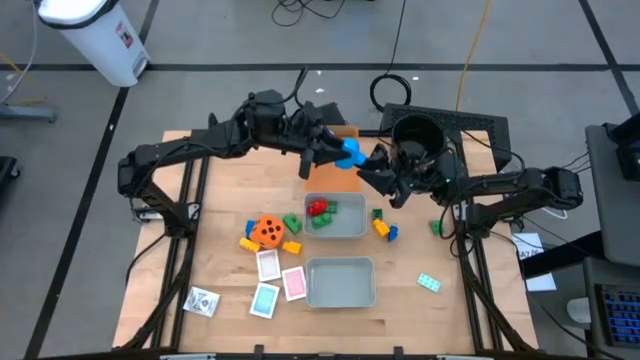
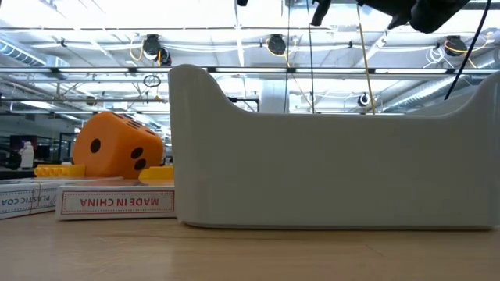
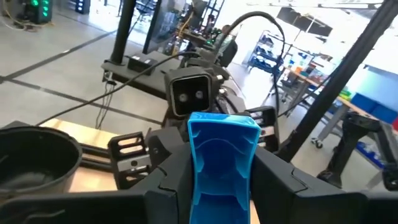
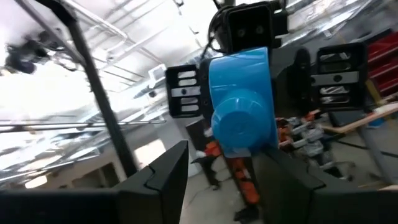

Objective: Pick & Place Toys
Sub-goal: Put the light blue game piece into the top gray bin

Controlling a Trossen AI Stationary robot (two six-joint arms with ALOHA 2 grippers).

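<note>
My left gripper [image 1: 335, 152] is shut on a blue brick [image 1: 352, 152], high over the table's far middle. The brick also shows in the left wrist view [image 3: 222, 162] and the right wrist view [image 4: 241, 102]. My right gripper [image 1: 372, 172] is open and faces the brick from the right. Its fingers [image 4: 163, 177] stand apart just short of the brick and touch nothing. An orange die [image 1: 266, 231] rests on the table among small bricks and cards. Red and green bricks [image 1: 320, 210] lie in the far grey tray [image 1: 350, 228]. My left gripper pinches the blue brick by its two opposite sides [image 3: 194, 155] between its two fingers [image 3: 163, 180]. The fingers come roughly level from the table's left. The brick sticks out past the fingertips toward my right gripper and is lifted clear of everything.
A second grey tray [image 1: 340, 284] stands near the front, and its wall [image 2: 328, 164] fills the low view. Pink, white and teal cards [image 1: 280, 280] lie left of it. Yellow and blue bricks [image 1: 383, 228], a green brick [image 1: 436, 228] and a teal brick [image 1: 429, 283] lie to the right. A black pot [image 1: 415, 135] stands at the far edge.
</note>
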